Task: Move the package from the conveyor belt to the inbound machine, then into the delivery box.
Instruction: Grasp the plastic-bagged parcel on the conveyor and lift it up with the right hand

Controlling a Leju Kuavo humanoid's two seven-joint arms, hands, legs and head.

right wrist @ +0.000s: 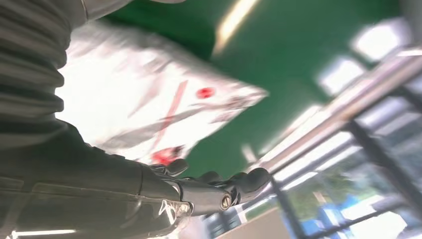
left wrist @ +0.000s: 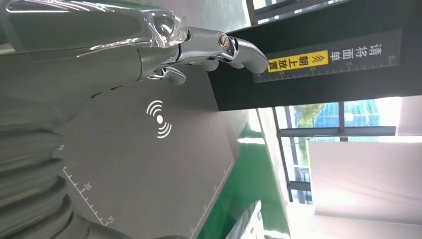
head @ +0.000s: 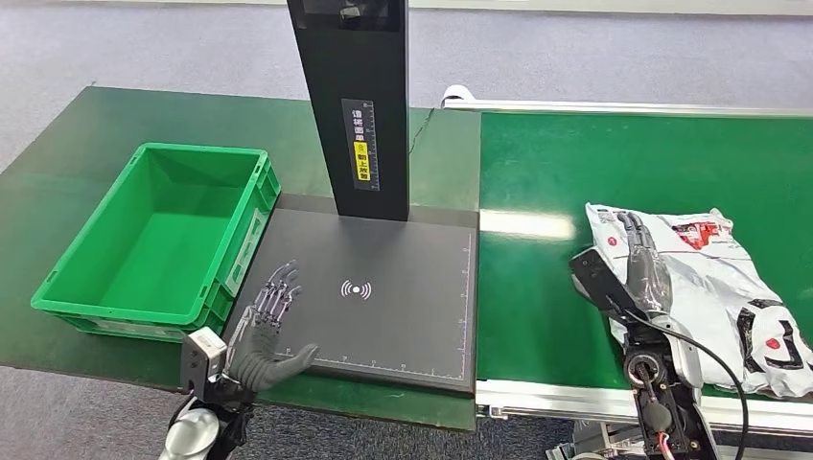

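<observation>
one package (head: 714,287), one green crate (head: 153,240), two hands

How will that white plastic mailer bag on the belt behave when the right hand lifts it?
The bag looks crumpled and wrinkled, so it will probably sag and fold rather than stay flat. Its glossy film may slip in the right hand. It lies low, so likely light.

I see a green table (head: 58,192) bearing a green crate (head: 158,240) and black scanner base (head: 383,297); the adjoining conveyor belt (head: 546,287) carries a white package (head: 719,287).
</observation>
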